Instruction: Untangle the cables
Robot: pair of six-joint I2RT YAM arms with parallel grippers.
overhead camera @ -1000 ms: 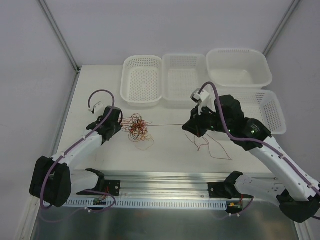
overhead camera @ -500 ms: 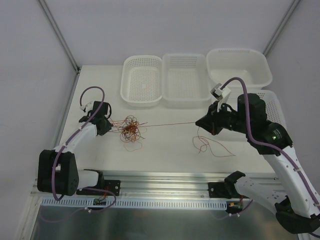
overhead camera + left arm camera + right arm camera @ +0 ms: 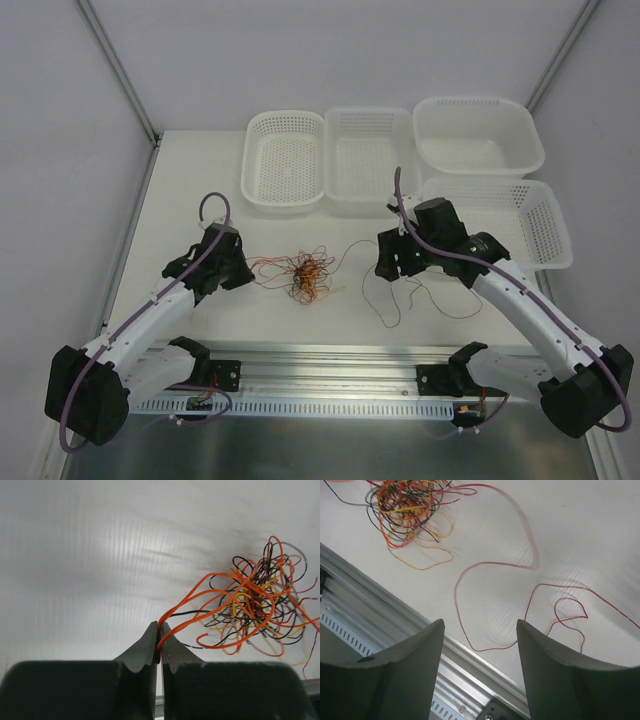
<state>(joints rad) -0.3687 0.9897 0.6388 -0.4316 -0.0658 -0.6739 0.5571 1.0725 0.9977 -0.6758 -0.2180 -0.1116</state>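
White table [image 3: 200, 200], baskets [image 3: 285, 160] at back, rightmost partly behind right arm [image 3: 520, 300]. Right gripper [image 3: 480, 630], jaws spread, nothing between, above loose red strand [image 3: 495, 565]. Left gripper [image 3: 159, 639] clenched on orange strand [image 3: 200, 587] from cables [image 3: 260, 605] clump mid-table; individual knots indistinct.

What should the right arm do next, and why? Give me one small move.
Probably move the open, empty right gripper toward the wire clump and pinch the dark red strand where it leaves it. That strand lies slack, apparently caught there, while the left gripper, shut on an orange wire, anchors the clump.
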